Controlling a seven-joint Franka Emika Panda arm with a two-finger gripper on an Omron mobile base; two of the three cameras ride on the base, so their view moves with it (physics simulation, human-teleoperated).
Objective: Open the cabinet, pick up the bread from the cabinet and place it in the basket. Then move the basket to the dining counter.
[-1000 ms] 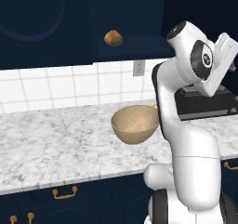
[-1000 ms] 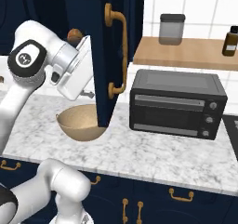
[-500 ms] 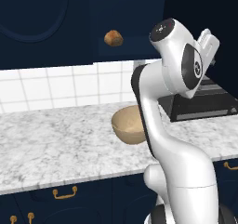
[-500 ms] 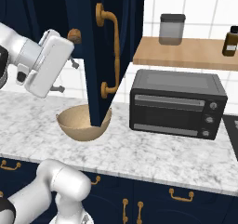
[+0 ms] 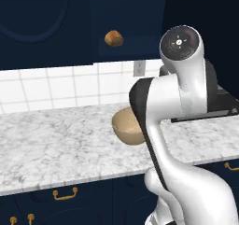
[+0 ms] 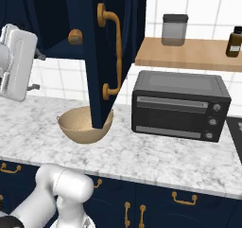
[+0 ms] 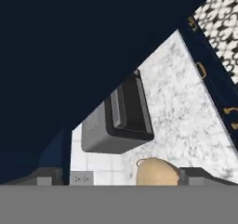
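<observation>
The cabinet door [image 6: 97, 66] stands swung out edge-on, its brass handle [image 6: 112, 52] facing right. Inside the open cabinet, the small golden-brown bread [image 5: 113, 38] [image 6: 74, 36] rests on the shelf. Below it on the marble counter sits the round tan basket [image 6: 84, 126] [image 5: 127, 127], half hidden by my arm in the left base view. My gripper [image 6: 36, 71] hovers left of the door at about the bread's height, open with nothing in it. In the hand view the gripper [image 7: 122, 177] points past the dark door at the basket [image 7: 155, 172]. The dining counter is out of view.
A black toaster oven [image 6: 178, 105] stands on the counter right of the basket. Above it a wooden shelf [image 6: 189, 57] carries a grey jar [image 6: 174, 29] and a dark bottle [image 6: 234, 41]. Navy drawers with brass pulls [image 5: 64, 194] run under the counter.
The cabinet door has swung slightly back toward closed. My hand has moved left, away from the door handle, and its jaws have widened.
</observation>
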